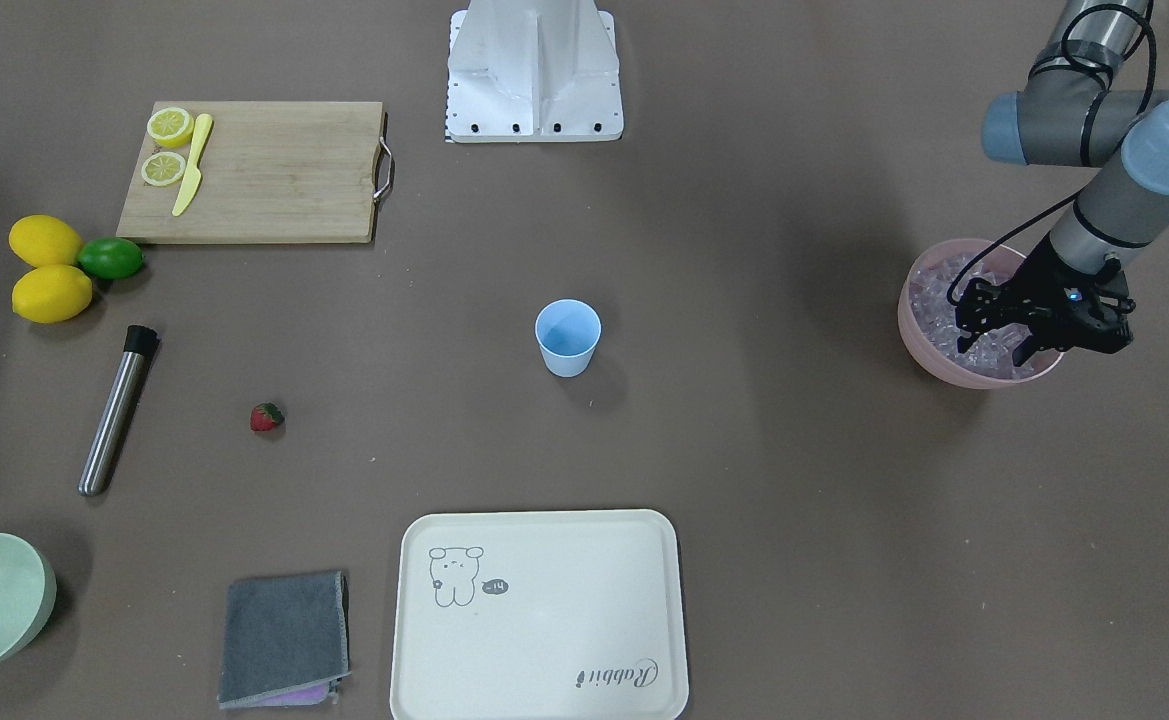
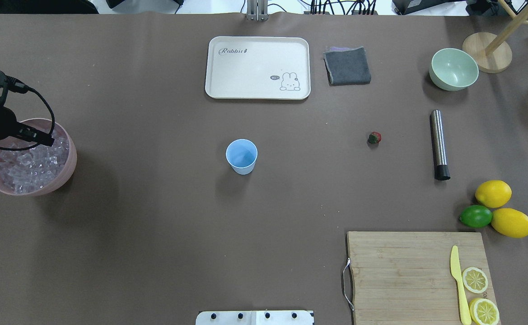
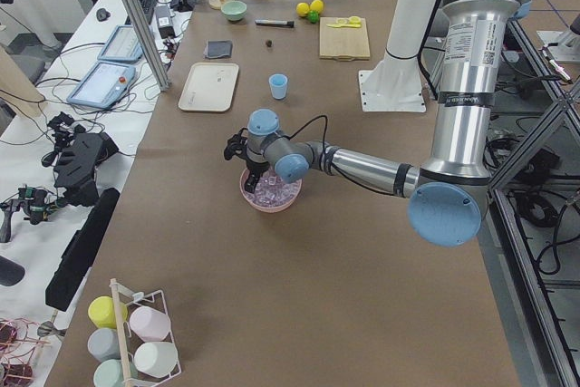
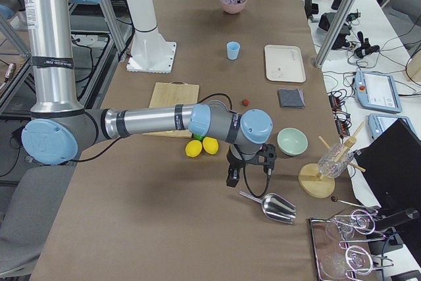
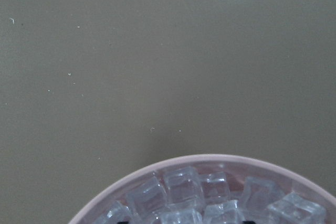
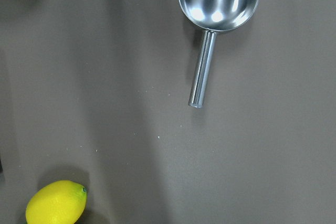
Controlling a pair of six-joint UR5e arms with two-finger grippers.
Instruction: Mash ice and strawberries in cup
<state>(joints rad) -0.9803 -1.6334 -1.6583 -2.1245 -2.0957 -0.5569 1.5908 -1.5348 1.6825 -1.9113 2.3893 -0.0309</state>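
At the right edge of the front-facing view, the left gripper (image 1: 996, 346) hangs low over the pink bowl (image 1: 929, 362). Its 2 fingers are spread apart, the tips down among the ice (image 1: 936, 292), and nothing is clamped between them. The cubes fill that bowl almost to its rim. At the centre of the frame the cup (image 1: 567, 338) stands upright on the brown table (image 1: 794, 500), well apart from the bowl. The strawberry (image 1: 266, 417) lies on the table to the cup's lower left, near a steel rod with a black tip (image 1: 119, 410). The right gripper (image 4: 231, 179) shows only in the right side view, lower centre. It points down at the table between 2 lemons (image 4: 193, 149) and a metal scoop (image 4: 277, 208). Its fingers are apart.
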